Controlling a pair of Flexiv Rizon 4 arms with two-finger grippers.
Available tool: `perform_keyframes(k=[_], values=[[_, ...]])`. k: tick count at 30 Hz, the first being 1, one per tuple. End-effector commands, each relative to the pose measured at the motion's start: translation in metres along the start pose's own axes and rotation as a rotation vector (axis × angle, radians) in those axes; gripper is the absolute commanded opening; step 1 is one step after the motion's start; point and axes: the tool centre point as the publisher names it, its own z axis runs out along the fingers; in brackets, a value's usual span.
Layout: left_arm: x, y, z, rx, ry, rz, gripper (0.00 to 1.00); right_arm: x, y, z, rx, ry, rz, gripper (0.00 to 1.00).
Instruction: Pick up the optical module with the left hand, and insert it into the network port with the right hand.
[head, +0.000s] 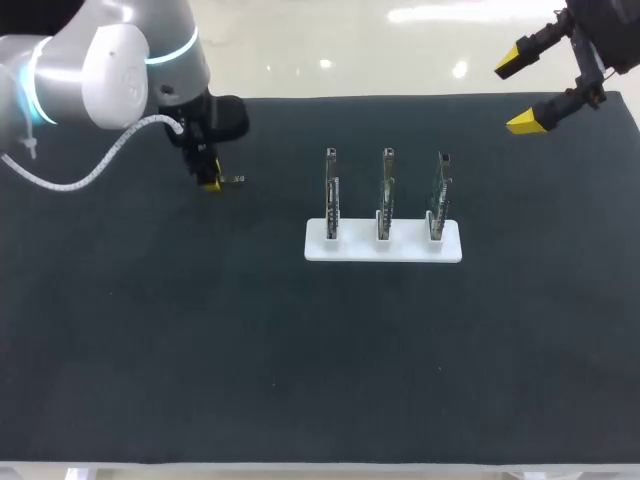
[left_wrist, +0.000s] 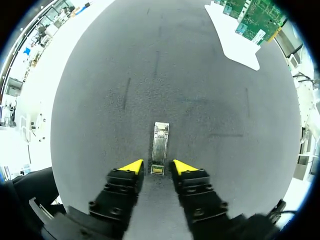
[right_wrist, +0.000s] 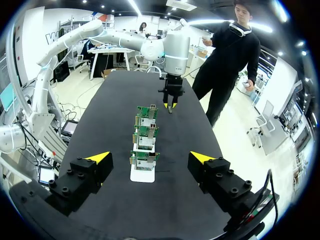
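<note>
On the dark mat (head: 300, 350), at about ten o'clock from the white stand (head: 383, 245), my left claw (left_wrist: 157, 167) hangs low over the optical module (left_wrist: 160, 148). The module lies flat on the mat, a slim metal bar, its long axis pointing to twelve o'clock ahead of my fingers. Its near end sits between my two yellow tips with a sliver of mat showing on either side, so the claw is spread and grips nothing. In the head view the module pokes out at three o'clock from the claw, towards the stand but well apart from it.

The stand carries three green circuit boards (head: 386, 195), upright, side by side in a row running nine to three o'clock. The network ports on them are small, but I can make them out.

My right claw (head: 520, 92) hovers at roughly two o'clock from the stand, above the mat's far right corner. Its fingers are spread wide and hold nothing. Looking out along them, the three boards stand in a file straight ahead at twelve o'clock, and beyond them is my left arm (right_wrist: 175, 50), pointing down at the mat.
</note>
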Motion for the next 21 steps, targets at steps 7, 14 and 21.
perform_keyframes(k=[7, 14, 21], values=[[0.001, 0.000, -0.017, 0.026, -0.049, 0.014, 0.00, 0.000, 0.000, 0.000, 0.001, -0.002, -0.001, 1.00], [0.002, -0.008, -0.050, 0.063, -0.139, 0.011, 0.00, 0.000, 0.000, 0.000, 0.001, -0.002, -0.001, 1.00], [-0.004, -0.021, -0.097, 0.079, -0.305, 0.021, 0.00, 0.000, 0.000, 0.000, 0.001, -0.002, -0.001, 1.00]])
